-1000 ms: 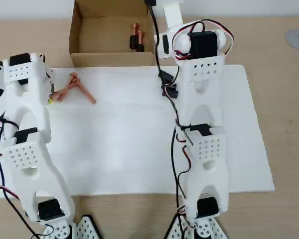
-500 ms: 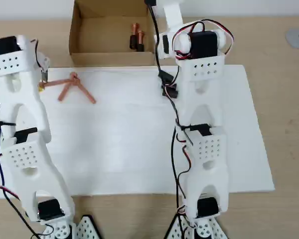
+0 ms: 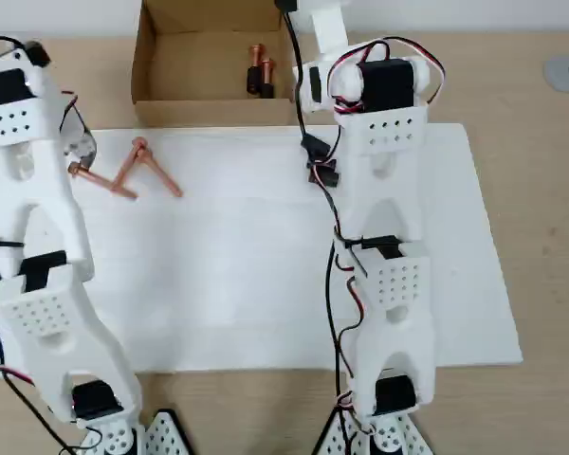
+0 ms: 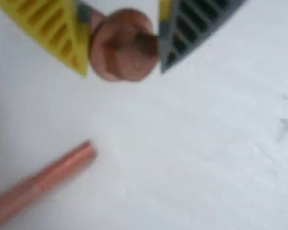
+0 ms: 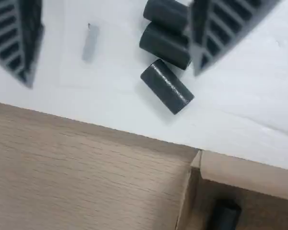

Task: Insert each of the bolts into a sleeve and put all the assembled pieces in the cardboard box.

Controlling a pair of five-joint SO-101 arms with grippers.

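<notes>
White mat covers the wooden table. We see the left gripper pinching a copper bolt by its head, probably to carry it to a sleeve. Other bolts lie just beside it. Our right gripper hangs spread over three black sleeves, holding nothing, likely to grasp one. They lie near the cardboard box, where two assembled pieces lie.

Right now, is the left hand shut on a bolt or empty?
Shut on a bolt. In the left wrist view the left hand has its fingers pressed against both sides of the copper head.
</notes>
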